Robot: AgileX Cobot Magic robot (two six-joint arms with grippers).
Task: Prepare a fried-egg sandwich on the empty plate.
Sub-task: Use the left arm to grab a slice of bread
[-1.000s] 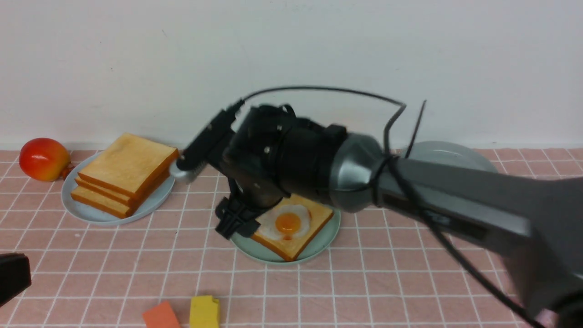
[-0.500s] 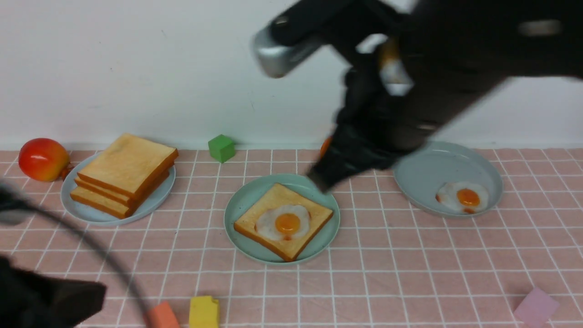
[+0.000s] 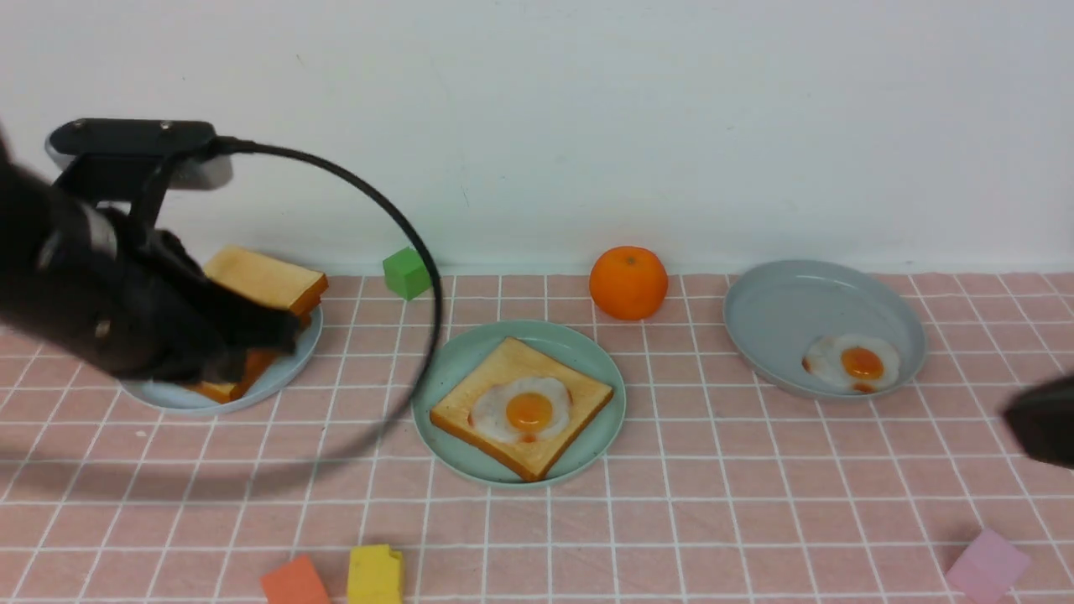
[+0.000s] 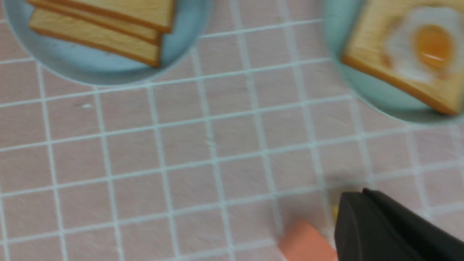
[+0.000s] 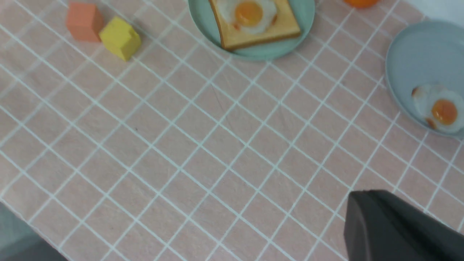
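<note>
The mint-green plate sits at the table's centre with one toast slice on it and a fried egg on top; no second slice covers it. It also shows in the right wrist view and the left wrist view. The plain toast stack lies on the pale blue plate at the left. My left gripper, blurred, hangs in front of that stack, its fingers together and empty. My right gripper is at the right edge, shut and empty.
A grey-blue plate at the right holds a second egg. An orange and a green cube stand near the wall. Yellow, orange and pink blocks lie along the front edge.
My right arm has lifted off the mint plate and drawn back to the right edge. My left arm has swung in from the lower left to the toast stack.
</note>
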